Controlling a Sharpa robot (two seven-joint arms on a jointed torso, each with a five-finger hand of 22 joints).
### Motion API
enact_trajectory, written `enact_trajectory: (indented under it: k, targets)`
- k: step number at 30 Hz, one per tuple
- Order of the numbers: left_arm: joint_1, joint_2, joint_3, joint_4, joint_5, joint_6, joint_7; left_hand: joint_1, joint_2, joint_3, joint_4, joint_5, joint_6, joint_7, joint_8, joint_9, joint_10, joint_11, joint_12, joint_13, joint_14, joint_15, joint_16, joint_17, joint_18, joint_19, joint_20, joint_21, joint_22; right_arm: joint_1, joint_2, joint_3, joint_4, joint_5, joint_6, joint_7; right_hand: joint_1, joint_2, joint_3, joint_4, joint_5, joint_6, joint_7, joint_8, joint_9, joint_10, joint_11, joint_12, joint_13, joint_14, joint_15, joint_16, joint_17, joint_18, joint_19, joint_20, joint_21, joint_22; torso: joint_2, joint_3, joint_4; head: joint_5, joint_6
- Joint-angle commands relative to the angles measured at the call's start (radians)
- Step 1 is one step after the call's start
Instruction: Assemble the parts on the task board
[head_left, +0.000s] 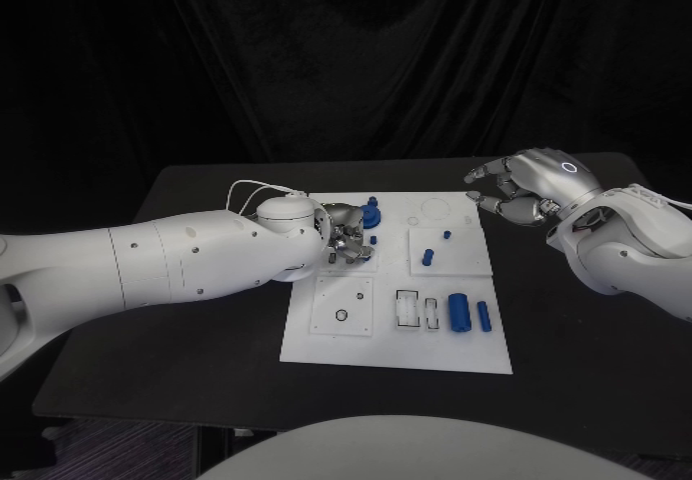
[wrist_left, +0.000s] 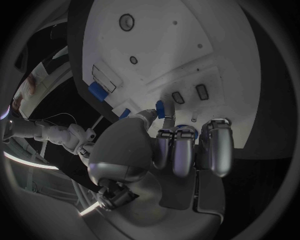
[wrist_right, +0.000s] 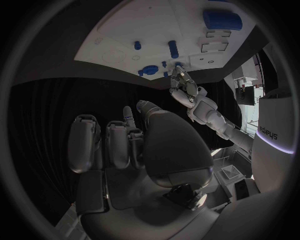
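Left hand sits over the far-left part of the task board, fingers curled down beside the blue flanged part standing near the board's far edge. In the left wrist view the thumb and a finger meet at a small blue peg, so the hand looks to be pinching it, tho the contact is partly hidden and I can't be fully sure. Step in hand, as I judge it: seat this small peg in a hole in the far-left plate area.

To do it well: keep the peg upright, line it up w/ the hole before pushing, press straight down w/o sideways drag, and let go only once it's seated. Watch the curled fingers: they're close to the flanged part and could knock it.

Other parts: 2 small blue pins stand in the far-right plate area; a thick blue cylinder and a thinner blue rod lie side by side near the board's right edge, toward the near corner, just beside the rectangular slots. Those look not yet placed, so the task seems early to mid.

Pose: left arm reaches across from the table's left edge, forearm low, wrist turned so the palm faces down at the board. Right hand hangs off the board, above the table near the board's far-right corner, fingers curled in and grasping nothing, apart from all parts.
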Motion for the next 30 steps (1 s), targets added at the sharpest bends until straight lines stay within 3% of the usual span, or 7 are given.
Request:
enact_trajectory:
  k: [1,16,30]
  targets:
    - [-0.002,0.001,0.001,0.000,0.001,-0.029,0.042,-0.003,-0.012,0.022,-0.013,-0.009,0.011,0.000,-0.005,0.002,0.103,0.008,0.003,0.263,0.106,0.007,0.003,0.263,-0.005,-0.008,-0.002,-0.004,0.062,-0.002,0.000,0.001,0.001,-0.003,0.006,-0.012,0.010,-0.002,0.008,-0.001,0.005,0.006,-0.001,-0.004,-0.002,0.104,0.004,0.003,0.263,0.071,0.006,-0.006,0.102,-0.017,0.023,0.005,-0.005,0.192,0.000,0.0009,0.0002,-0.001,0.000]
    - [-0.002,-0.014,0.001,0.006,0.026,-0.057,0.062,-0.012,-0.032,0.062,-0.030,-0.020,0.036,-0.007,0.000,0.029,0.103,0.004,0.003,0.263,0.106,0.005,0.003,0.263,-0.007,-0.003,-0.003,-0.001,0.072,-0.002,-0.002,0.001,0.001,-0.003,0.011,-0.016,0.021,-0.009,0.016,-0.014,0.006,0.010,-0.001,-0.004,-0.004,0.104,0.004,0.003,0.263,0.070,0.006,-0.010,0.098,-0.016,0.022,0.005,-0.008,0.192,-0.001,0.0012,0.0008,-0.001,0.000]
    - [-0.003,-0.075,0.001,0.039,0.143,-0.177,0.114,-0.019,-0.062,0.123,-0.066,-0.051,0.049,-0.017,0.035,0.108,0.103,-0.005,0.003,0.263,0.106,-0.002,0.003,0.263,-0.009,0.001,-0.010,0.001,0.085,-0.002,-0.010,0.001,0.004,-0.003,0.016,-0.020,0.029,-0.014,0.023,-0.024,0.006,0.016,-0.002,-0.002,-0.004,0.104,0.003,0.003,0.263,0.070,0.005,-0.011,0.097,-0.016,0.022,0.004,-0.008,0.191,0.000,0.0004,0.0008,0.003,0.000]
